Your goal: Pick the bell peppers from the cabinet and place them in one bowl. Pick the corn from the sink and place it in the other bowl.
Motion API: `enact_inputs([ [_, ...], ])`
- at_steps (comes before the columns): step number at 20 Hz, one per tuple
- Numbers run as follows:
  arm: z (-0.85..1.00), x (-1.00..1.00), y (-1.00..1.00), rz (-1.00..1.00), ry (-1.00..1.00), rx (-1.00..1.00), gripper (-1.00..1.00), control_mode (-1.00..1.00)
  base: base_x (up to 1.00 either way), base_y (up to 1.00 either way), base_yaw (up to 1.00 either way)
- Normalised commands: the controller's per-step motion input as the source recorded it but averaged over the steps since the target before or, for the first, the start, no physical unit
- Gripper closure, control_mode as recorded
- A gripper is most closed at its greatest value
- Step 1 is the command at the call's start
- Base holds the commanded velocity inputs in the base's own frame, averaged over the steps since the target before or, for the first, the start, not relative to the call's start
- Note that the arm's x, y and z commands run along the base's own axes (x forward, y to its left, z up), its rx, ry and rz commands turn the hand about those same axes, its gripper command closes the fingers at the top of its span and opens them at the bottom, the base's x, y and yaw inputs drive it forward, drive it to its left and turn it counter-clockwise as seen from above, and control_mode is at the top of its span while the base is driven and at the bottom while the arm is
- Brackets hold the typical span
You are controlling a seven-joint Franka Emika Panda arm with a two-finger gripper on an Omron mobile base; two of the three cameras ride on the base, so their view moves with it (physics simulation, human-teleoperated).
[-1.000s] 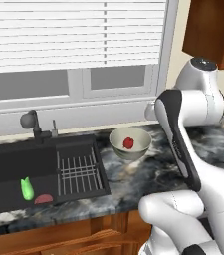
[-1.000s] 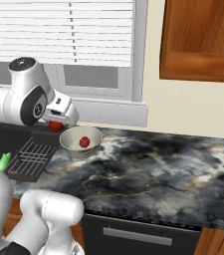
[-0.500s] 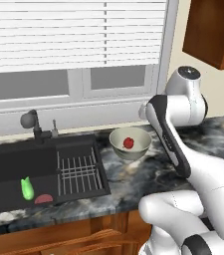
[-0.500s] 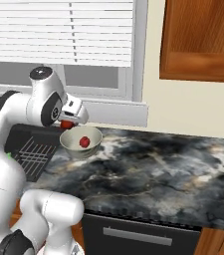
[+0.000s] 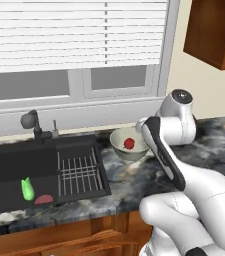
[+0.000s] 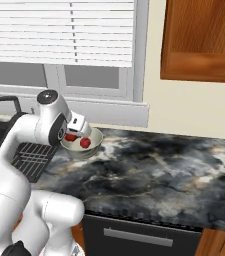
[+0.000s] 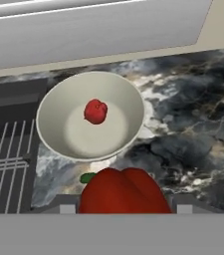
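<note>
Red pepper [image 7: 122, 191] clamped in the end effector [image 6: 75, 133], poised just above the near rim of the pale bowl [image 7: 54, 107]. Second red pepper [image 7: 95, 111] already lying in that bowl, on the dark marble tabletop [image 6: 159, 170] beside the drain rack [image 5: 79, 172]. Green corn [image 5: 27, 189] down in the black sink [image 5: 14, 162], next to a reddish-pink disc [image 5: 44, 199].

Glossy red peppers [image 7: 95, 111]; faintly shiny beige bowl [image 7: 58, 99]; polished marbled stone counter [image 7: 193, 114]; matt black sink [image 5: 14, 165].
</note>
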Motion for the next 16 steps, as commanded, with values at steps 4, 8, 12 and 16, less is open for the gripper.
enact_inputs([
  [4,0.00,0.15,0.17,0.00,0.00,0.00,1.00,-1.00,0.00,0.00,0.00],
  [8,0.00,0.35,0.12,0.00,0.00,0.00,1.00,-1.00,0.00,0.00,0.00],
  [12,0.00,0.47,0.04,0.00,0.01,0.00,1.00,-1.00,0.00,0.00,0.00],
  [16,0.00,0.56,0.00,0.00,0.04,0.00,1.00,-1.00,0.00,0.00,0.00],
])
